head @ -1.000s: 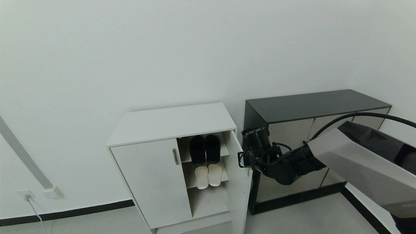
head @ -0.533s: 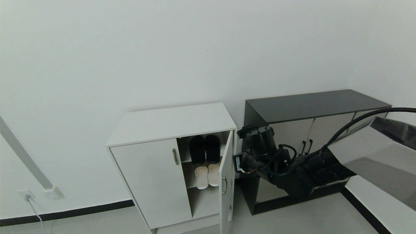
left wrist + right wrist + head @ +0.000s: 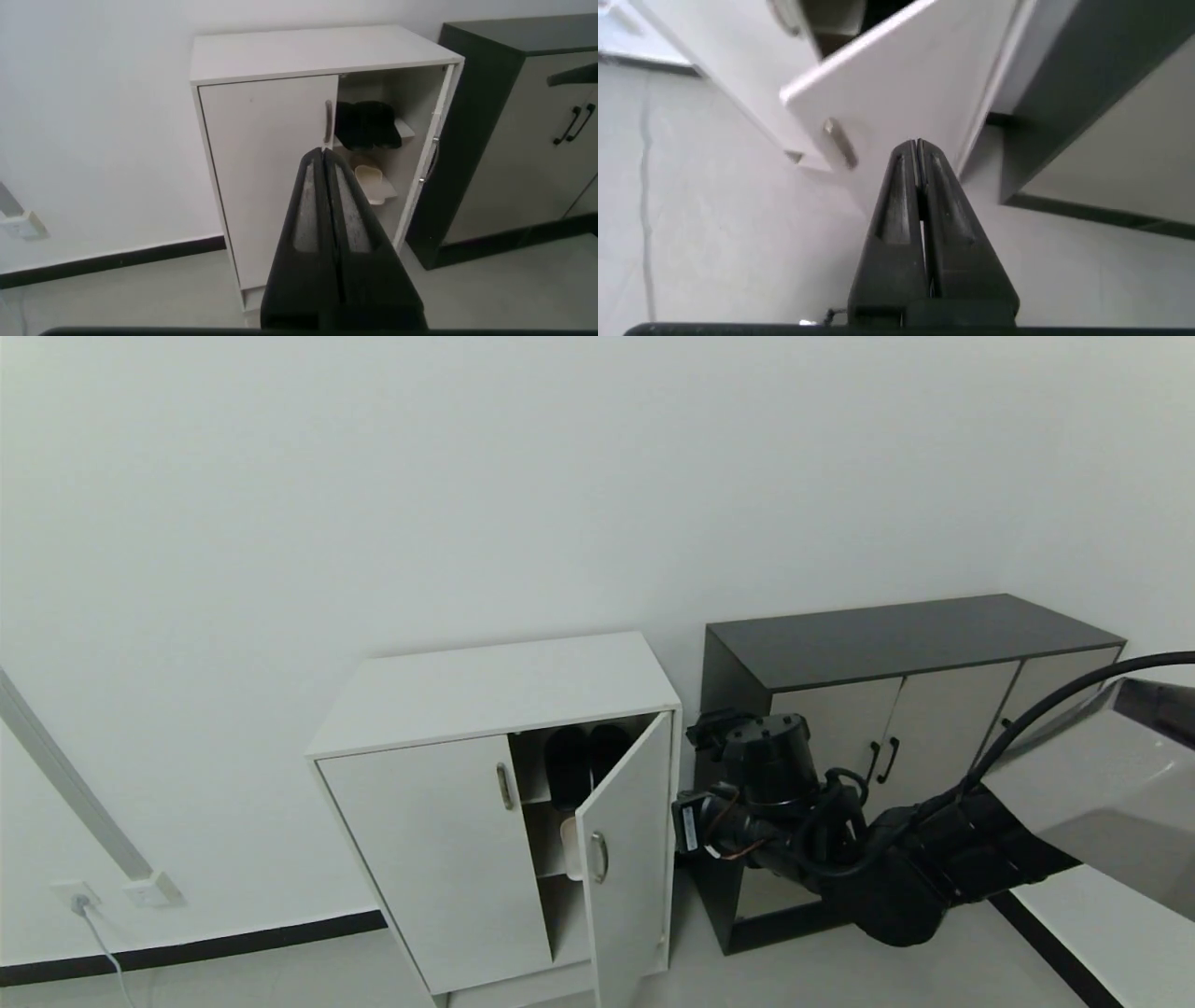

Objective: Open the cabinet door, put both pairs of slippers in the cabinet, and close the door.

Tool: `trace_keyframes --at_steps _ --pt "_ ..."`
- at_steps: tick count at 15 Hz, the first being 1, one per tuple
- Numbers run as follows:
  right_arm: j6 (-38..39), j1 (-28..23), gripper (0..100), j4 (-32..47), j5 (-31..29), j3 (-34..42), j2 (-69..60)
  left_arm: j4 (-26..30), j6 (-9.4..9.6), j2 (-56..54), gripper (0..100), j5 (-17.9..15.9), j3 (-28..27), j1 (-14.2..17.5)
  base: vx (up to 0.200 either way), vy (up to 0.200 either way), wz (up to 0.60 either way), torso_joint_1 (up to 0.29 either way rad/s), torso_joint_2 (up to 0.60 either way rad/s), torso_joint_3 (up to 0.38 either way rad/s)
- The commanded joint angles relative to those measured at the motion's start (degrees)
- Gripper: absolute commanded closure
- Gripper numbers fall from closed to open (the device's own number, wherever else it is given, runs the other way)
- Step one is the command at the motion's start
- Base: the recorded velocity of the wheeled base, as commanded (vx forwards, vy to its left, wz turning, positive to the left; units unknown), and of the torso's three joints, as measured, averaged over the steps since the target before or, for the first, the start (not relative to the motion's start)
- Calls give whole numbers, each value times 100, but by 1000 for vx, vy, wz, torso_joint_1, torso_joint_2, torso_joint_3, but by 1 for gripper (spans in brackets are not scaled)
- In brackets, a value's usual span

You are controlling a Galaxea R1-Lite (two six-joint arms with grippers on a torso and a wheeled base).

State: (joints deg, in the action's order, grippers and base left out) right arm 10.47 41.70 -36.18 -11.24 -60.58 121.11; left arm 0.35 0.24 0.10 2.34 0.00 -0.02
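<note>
Swinging in from wide open a second ago, the right door (image 3: 627,859) is now standing about halfway shut, and the right arm (image 3: 794,803) is following it slightly upward across the front of the dark sideboard (image 3: 896,639).

From the head camera the door is covering most of the opening. The black slippers (image 3: 581,758) are peeking past its top edge on the upper shelf, and the white slippers (image 3: 566,845) are showing as a sliver on the shelf below. The left wrist camera, looking from farther left, is seeing much more of both pairs inside the white cabinet (image 3: 495,691). It is also showing the left gripper (image 3: 324,154) hanging well back from the cabinet, fingers pressed together on nothing. The right wrist camera is giving the door's outer face and its handle (image 3: 839,142) from close by, with the right gripper (image 3: 919,147) clenched empty just before that face; whether its tip is touching the panel I cannot tell.

The door's free edge is jutting out past the closed left door (image 3: 439,859), leaving a wedge of gap between them. Bare grey floor (image 3: 280,980) is lying open ahead of both pieces of furniture. Behind them, a plain white wall (image 3: 467,476) is carrying a slanted conduit (image 3: 65,784) and a socket (image 3: 75,894) above a black skirting strip (image 3: 233,943).
</note>
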Motion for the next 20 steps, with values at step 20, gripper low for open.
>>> trace_keyframes --at_steps 20 --pt "-555 198 100 -3299 34 3359 220 0 11 -1 100 12 0 2 50 0 90 0 0 1"
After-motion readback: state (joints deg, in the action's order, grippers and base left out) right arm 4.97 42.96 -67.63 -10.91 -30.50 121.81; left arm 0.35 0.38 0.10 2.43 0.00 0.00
